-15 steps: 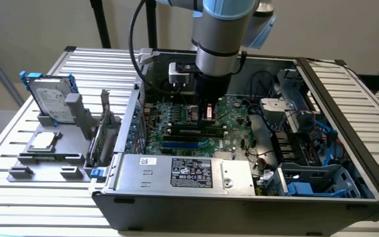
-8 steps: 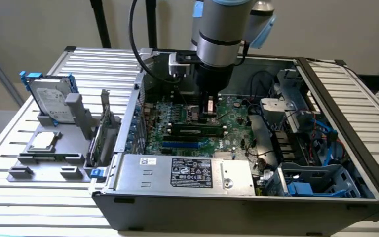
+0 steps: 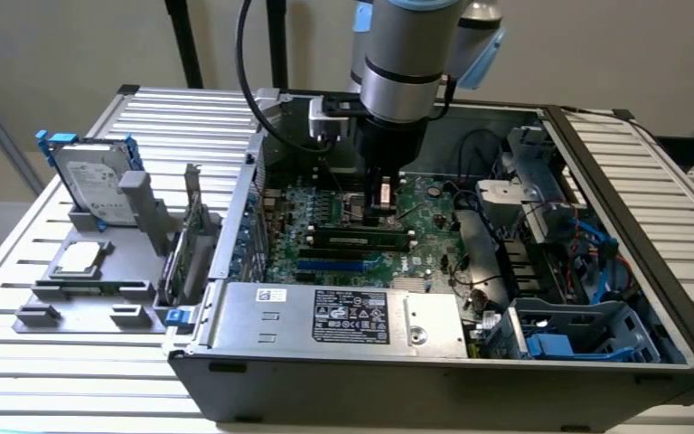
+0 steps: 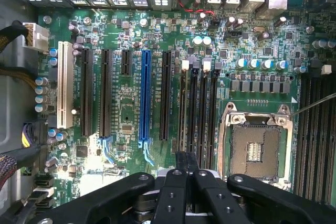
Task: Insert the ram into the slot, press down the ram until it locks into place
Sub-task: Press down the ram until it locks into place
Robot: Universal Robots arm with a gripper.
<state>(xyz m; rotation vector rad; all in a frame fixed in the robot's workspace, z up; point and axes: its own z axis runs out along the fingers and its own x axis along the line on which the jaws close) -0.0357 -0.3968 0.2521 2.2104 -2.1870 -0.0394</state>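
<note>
Claw (image 3: 385, 215) hovers just beside seated ram (image 3: 361, 240) on motherboard (image 3: 426, 262)

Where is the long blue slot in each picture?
Exterior view: the blue socket lies near the front edge of the motherboard, just behind the silver box.
Wrist view: the blue socket runs parallel among long black sockets.
Shared landmark: the black memory sockets, one black socket beyond it in both.
</note>
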